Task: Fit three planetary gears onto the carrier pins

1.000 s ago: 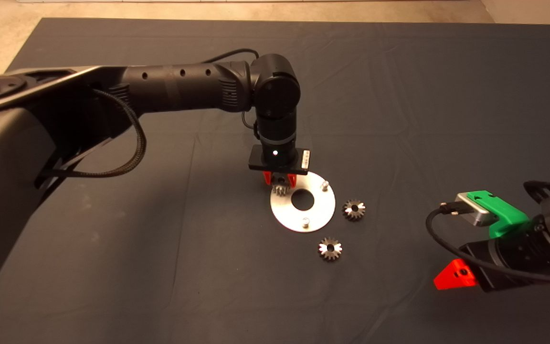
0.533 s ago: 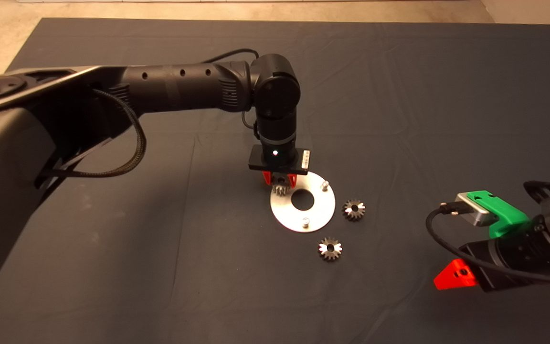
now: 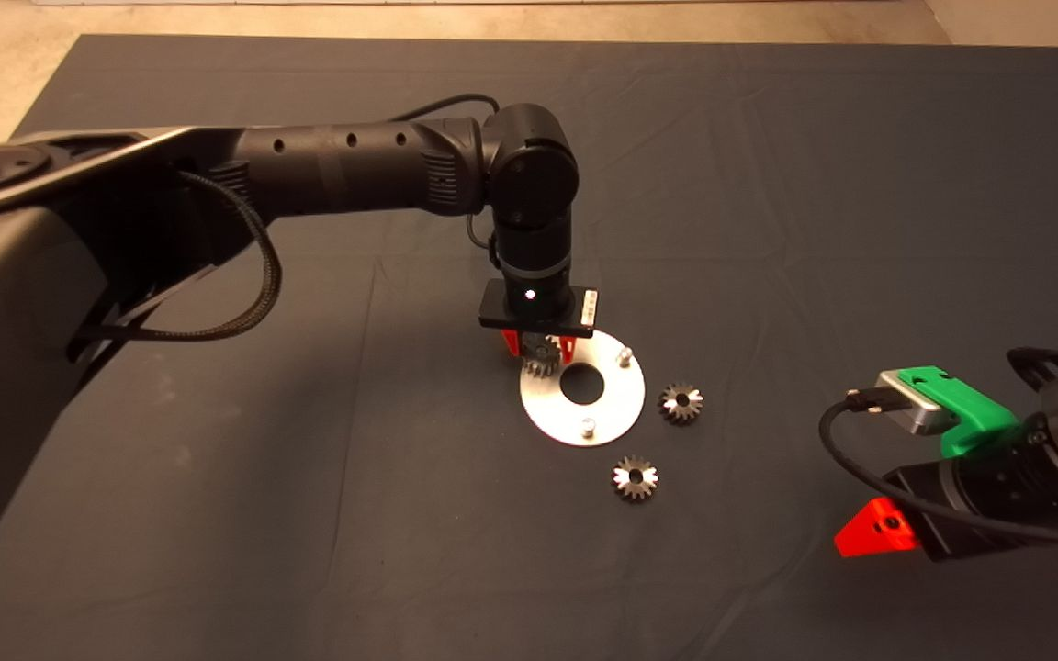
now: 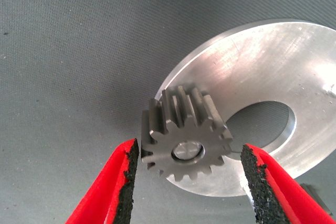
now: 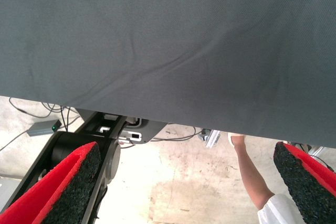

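Observation:
A steel planetary gear (image 4: 185, 140) sits on one carrier pin, whose tip (image 4: 188, 150) shows in the gear's centre hole, at the left side of the round silver disc (image 3: 547, 408). My left gripper (image 3: 538, 345) hangs just above that gear, open, its pads (image 4: 128, 182) a little apart from the teeth on either side. Two bare carrier pins (image 3: 624, 353) (image 3: 588, 425) stand on the disc. Another planetary gear (image 3: 680, 403) lies on the mat right of the disc, and one more (image 3: 635, 478) in front of it. My right gripper (image 3: 871, 534) waits open at the lower right.
The dark mat (image 3: 768, 184) covers the table. In the right wrist view the mat's edge, the floor with cables and a person's leg (image 5: 252, 177) show beyond the open fingers.
The left gripper's fingers have spread slightly, letting go of the gear, which now shows more fully on its pin. The right arm has not moved.

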Motion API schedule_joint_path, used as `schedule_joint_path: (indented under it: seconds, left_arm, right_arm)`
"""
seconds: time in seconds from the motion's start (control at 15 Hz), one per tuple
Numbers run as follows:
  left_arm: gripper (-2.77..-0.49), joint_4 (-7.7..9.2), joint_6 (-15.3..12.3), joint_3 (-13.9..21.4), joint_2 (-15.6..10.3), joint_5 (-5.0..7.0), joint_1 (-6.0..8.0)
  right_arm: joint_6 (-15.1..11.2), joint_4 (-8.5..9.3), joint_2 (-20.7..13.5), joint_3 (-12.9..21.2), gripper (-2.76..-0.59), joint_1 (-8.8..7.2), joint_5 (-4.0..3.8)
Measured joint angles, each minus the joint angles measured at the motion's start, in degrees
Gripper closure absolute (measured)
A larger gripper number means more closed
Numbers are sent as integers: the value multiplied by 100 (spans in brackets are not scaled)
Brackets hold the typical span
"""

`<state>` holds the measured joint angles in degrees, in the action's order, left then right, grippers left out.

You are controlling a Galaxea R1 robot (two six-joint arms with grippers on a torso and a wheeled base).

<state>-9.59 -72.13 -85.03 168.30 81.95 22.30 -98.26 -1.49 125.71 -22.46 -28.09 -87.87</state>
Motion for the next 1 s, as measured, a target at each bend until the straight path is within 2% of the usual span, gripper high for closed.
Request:
schedule_joint_path:
  seconds: [0.13, 0.2, 0.27, 0.33, 0.4, 0.47, 0.53, 0.67, 0.8, 0.87, 1.0]
  left_arm:
    - [-145, 11, 2, 51, -22, 5, 101]
    - [-146, 17, 0, 171, -74, 9, 284]
    - [-147, 18, 0, 388, -192, 9, 600]
    - [-156, 39, -6, 655, -350, 9, 977]
    - [-160, 102, -22, 896, -557, 5, 1292]
    - [-160, 149, -80, 1116, -775, 20, 1443]
    - [-163, 166, -237, 1396, -990, 40, 1426]
    - [-174, 278, -599, 2186, -1508, 130, 1286]
    - [-175, 307, -889, 3065, -2071, 245, 1314]
    - [-188, 315, -1025, 3498, -2358, 295, 1329]
    - [-192, 329, -1323, 4352, -2968, 355, 1329]
  right_arm:
    - [0, 0, 0, 0, -246, 0, 0]
    - [0, 0, -2, 0, -246, 0, 0]
    - [2, 0, 0, 0, -246, 0, 2]
    - [0, 0, 0, 0, -246, 0, 0]
    - [1, 0, 0, 0, -246, 0, 0]
    - [2, 0, 0, 0, -246, 0, -5]
    - [2, 0, 0, 0, -246, 0, -2]
    - [2, 0, 9, -6, -246, -2, 1]
    - [24, -2, 15, -12, -246, -2, 0]
    - [79, -7, 15, -15, -246, -2, 0]
    - [234, -16, 20, -55, -246, -2, -2]
